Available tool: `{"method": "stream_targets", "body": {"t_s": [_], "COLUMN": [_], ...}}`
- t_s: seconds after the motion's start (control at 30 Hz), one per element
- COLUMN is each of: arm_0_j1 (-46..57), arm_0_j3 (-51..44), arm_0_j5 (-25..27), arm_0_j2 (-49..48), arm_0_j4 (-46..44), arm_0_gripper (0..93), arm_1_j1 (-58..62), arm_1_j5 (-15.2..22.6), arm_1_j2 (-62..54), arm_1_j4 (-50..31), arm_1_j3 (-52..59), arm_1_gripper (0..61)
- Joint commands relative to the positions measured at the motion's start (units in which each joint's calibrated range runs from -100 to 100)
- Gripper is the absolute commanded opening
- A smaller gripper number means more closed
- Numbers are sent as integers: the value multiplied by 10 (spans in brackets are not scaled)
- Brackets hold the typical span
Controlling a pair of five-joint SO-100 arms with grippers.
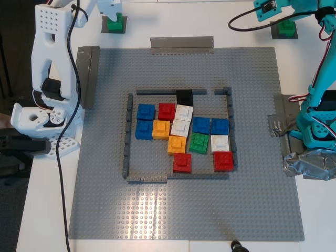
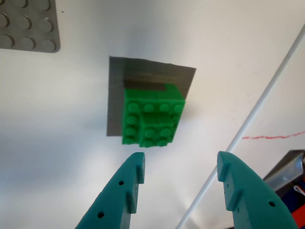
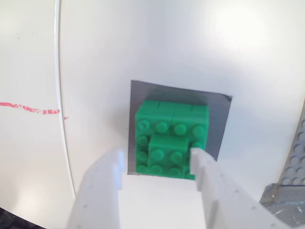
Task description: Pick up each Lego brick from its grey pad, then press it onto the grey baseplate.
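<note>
Our first gripper [image 2: 180, 174] hangs spread above a green brick [image 2: 151, 117]; our second gripper [image 3: 159, 167], also spread, flanks another green brick [image 3: 170, 139].

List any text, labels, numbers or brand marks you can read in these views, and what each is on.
None is readable in any view.
The green Lego bricks on their grey pads: studs show no legible lettering.
The grey baseplate and the coloured bricks on it: plain, no labels.
The red line on the white table: a stroke, not writing.
My first pincer and second pincer: no markings.
</note>
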Motion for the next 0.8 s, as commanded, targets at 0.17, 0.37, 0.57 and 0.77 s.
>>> {"method": "stream_targets", "body": {"t_s": [0.17,0.37,0.57,0.77], "arm_0_j1": [-3,-2,0,2], "arm_0_j3": [28,29,33,56], "arm_0_j5": [-3,-3,-3,-3], "arm_0_j2": [-5,-5,-4,-4], "arm_0_j4": [-8,-9,-18,-52], "arm_0_gripper": [176,176,175,175], "arm_1_j1": [-4,-2,-5,-3], "arm_1_j5": [2,5,2,-2], "arm_1_j2": [-6,-11,-16,-45], "arm_1_j4": [-9,7,24,13], "arm_1_j3": [-57,-56,-53,-69], "arm_1_gripper": [136,100,40,8]}}
